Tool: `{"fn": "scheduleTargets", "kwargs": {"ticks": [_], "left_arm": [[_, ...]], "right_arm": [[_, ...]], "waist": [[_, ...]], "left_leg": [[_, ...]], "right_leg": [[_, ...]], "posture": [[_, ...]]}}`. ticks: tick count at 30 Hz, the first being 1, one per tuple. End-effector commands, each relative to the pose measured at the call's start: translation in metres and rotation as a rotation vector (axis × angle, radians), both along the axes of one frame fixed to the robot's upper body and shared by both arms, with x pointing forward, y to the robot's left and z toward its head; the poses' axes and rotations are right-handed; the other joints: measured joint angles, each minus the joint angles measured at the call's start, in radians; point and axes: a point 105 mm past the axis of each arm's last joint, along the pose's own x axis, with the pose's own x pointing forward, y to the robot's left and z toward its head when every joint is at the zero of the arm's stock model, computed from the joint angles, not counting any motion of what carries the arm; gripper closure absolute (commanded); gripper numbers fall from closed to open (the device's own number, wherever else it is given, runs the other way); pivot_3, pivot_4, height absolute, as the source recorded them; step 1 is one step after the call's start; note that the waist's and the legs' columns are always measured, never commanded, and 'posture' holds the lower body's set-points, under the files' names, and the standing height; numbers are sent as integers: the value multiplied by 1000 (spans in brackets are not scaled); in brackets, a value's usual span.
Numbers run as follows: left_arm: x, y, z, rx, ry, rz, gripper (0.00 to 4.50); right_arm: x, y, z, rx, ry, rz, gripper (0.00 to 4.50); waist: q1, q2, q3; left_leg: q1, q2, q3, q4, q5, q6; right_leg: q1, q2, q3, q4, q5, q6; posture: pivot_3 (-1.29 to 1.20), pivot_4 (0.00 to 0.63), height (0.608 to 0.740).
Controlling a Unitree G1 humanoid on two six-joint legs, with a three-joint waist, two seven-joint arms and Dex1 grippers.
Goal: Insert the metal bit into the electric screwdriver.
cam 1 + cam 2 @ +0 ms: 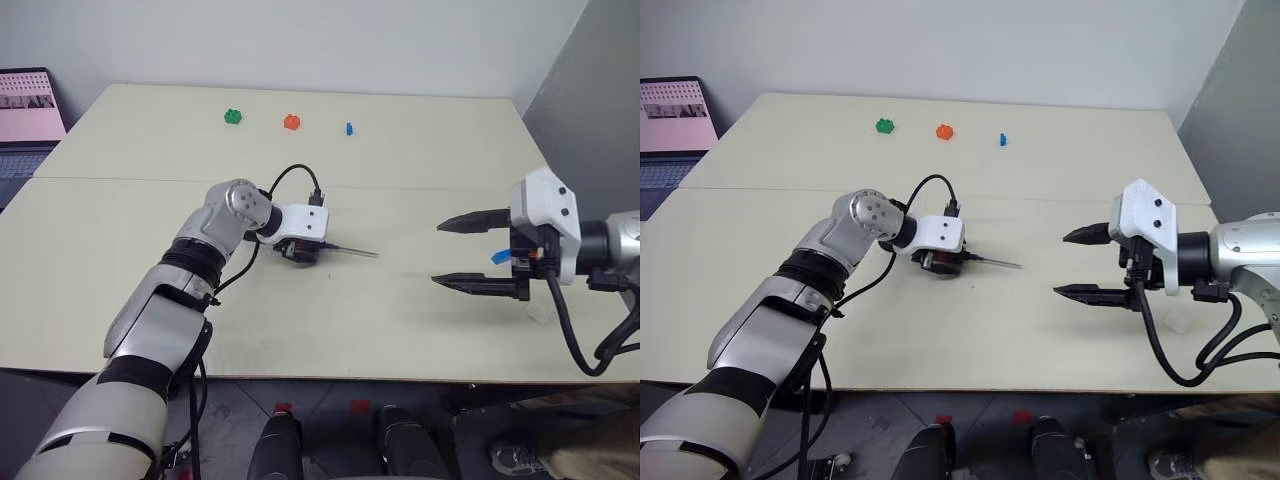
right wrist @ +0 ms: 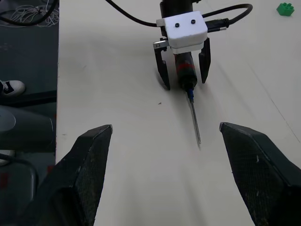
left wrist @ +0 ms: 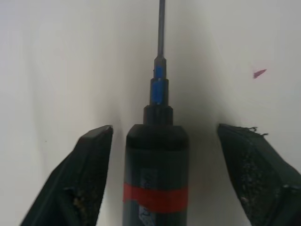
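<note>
Left gripper (image 3: 160,141) spread open around electric screwdriver (image 3: 156,174), gripping nothing; right gripper (image 1: 478,253) open, empty.
Metal bit (image 2: 195,121) apparently seated at frame centre; insertion seemingly done.

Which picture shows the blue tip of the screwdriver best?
The left wrist view: the electric screwdriver's blue tip sits close up, with the metal bit in it. The right wrist view shows it small; in the eye views you can hardly see it.

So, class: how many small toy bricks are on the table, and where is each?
3, in a row near the table's far edge: the green brick on the left, the red brick in the middle, the small blue brick on the right.
</note>
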Motion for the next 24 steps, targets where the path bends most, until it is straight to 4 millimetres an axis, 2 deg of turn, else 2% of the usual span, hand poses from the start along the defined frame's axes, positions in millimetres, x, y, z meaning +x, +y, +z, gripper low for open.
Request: {"fn": "scheduleTargets", "kwargs": {"ticks": [1,2,5,8,10,12,15,20,24], "left_arm": [[-3,5,40,-131,-40,22,44],[-6,8,47,-165,-31,34,44],[-16,38,77,-319,-14,154,44],[-26,66,90,-419,-33,268,44],[-37,90,87,-446,1,367,44],[-55,119,85,-478,30,448,44],[-74,145,80,-469,34,543,44],[-95,172,70,-486,40,638,44],[-98,170,67,-530,37,630,44]], "right_arm": [[2,-2,6,8,-40,-10,660],[3,-3,6,7,-39,-16,660],[8,-11,3,22,-34,-60,660],[12,-18,-1,39,-30,-91,660],[15,-23,-3,56,-28,-112,660],[19,-29,-6,64,-23,-132,660],[20,-35,-8,80,-9,-137,660],[21,-44,-12,71,4,-155,660],[22,-50,-19,32,12,-156,660]], "waist": [[-1,0,0],[-2,0,0],[-12,0,0],[-14,0,0],[-12,0,0],[-17,0,0],[-16,0,0],[-4,0,0],[1,0,0]], "left_leg": [[0,0,0,0,0,0],[0,0,0,0,0,0],[0,0,0,0,0,0],[1,1,0,0,0,0],[2,1,0,0,0,0],[2,1,0,1,0,0],[2,1,0,1,0,0],[2,1,0,2,0,0],[2,1,0,4,0,0]], "right_leg": [[0,0,0,0,0,0],[0,0,0,0,0,0],[0,0,0,1,0,0],[0,0,-1,2,0,0],[1,0,0,3,0,0],[1,0,0,3,0,0],[0,0,-1,4,0,0],[1,0,-1,4,-3,-6],[1,0,-1,4,-2,-7]], "posture": [[0,150,740],[0,150,740],[0,150,740],[0,150,740],[0,150,740],[0,150,740],[0,150,740],[0,150,740],[0,150,740]]}}
